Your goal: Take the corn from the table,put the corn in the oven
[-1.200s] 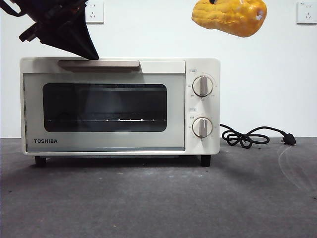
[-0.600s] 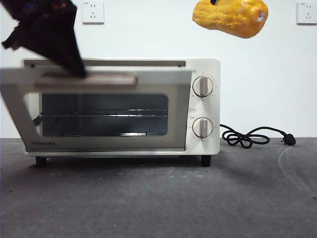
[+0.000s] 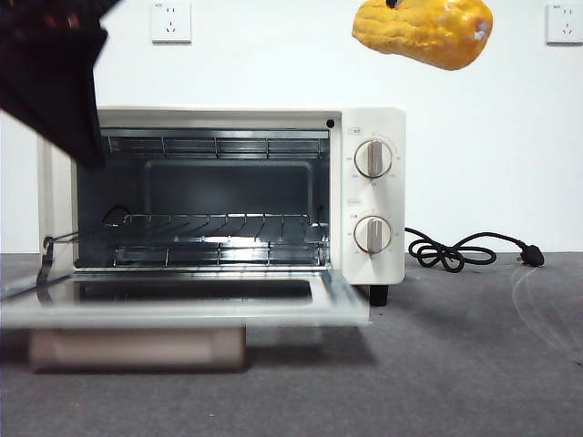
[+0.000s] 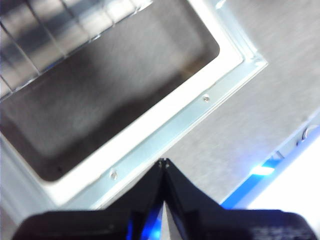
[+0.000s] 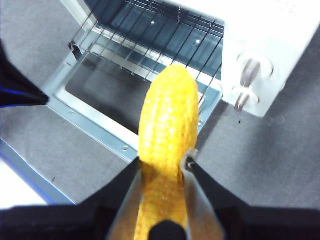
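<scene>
You see the dark grey table [image 3: 437,364] nearest to you. The oven door [image 3: 182,305] lies flat and open just above it, with its beige handle [image 3: 137,348] hanging under the front edge. The left gripper [image 4: 163,161] hovers over the door's edge, its jaws pressed together on nothing. Behind the door, the cream oven [image 3: 373,196] shows its wire rack [image 3: 219,228] inside. High above the oven's right side, the right gripper [image 5: 162,162] squeezes the corn [image 3: 424,32] between its jaws. A black cord [image 3: 465,250] lies far right.
</scene>
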